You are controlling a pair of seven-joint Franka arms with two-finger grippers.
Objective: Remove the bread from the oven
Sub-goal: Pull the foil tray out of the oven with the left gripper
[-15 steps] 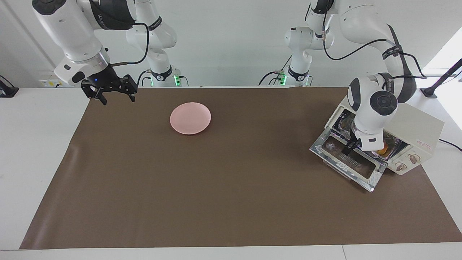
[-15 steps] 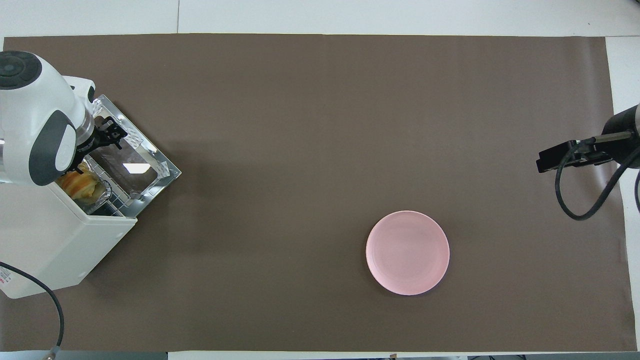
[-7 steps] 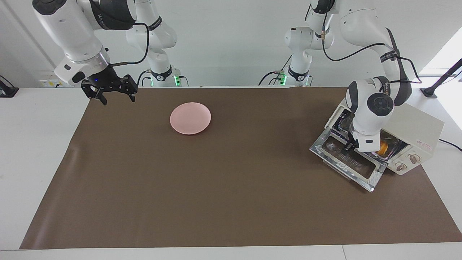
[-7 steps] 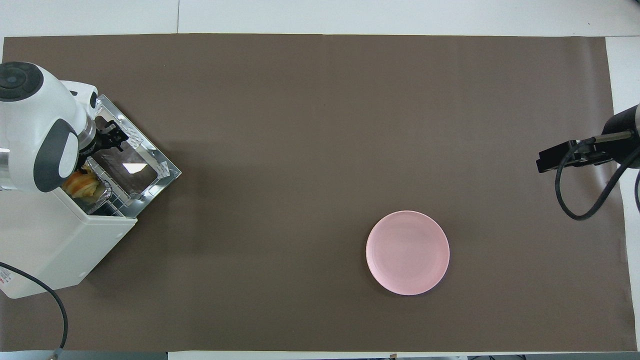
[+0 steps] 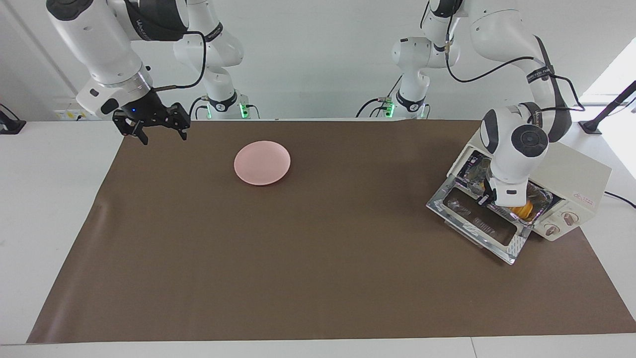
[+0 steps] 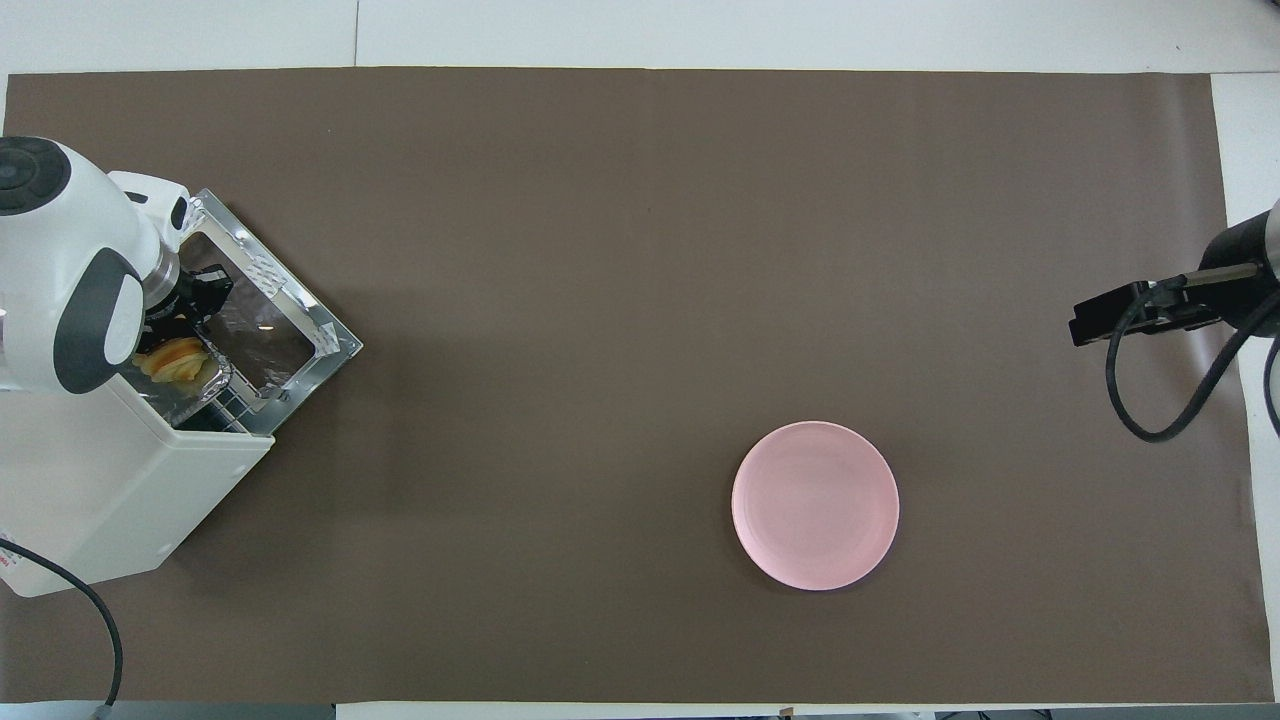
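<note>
Read the mat from above as a dial, twelve o'clock pointing away from the robots. At about nine o'clock you have the oven, its mouth turned toward one o'clock. At about four o'clock lies the pink plate, bare.

In the oven's mouth you see the bread lying in the foil tray on the wire rack, part of the loaf hidden under the left arm's wrist. Just out from it, the oven door lies dropped flat on the mat.

The left gripper hangs over the door's hinge edge, beside the tray, with its fingertips pressed together (you cannot tell whether they pinch the tray's rim). They do not touch the bread.

At three o'clock the right gripper waits over the mat's edge, fingers spread, holding nothing.
</note>
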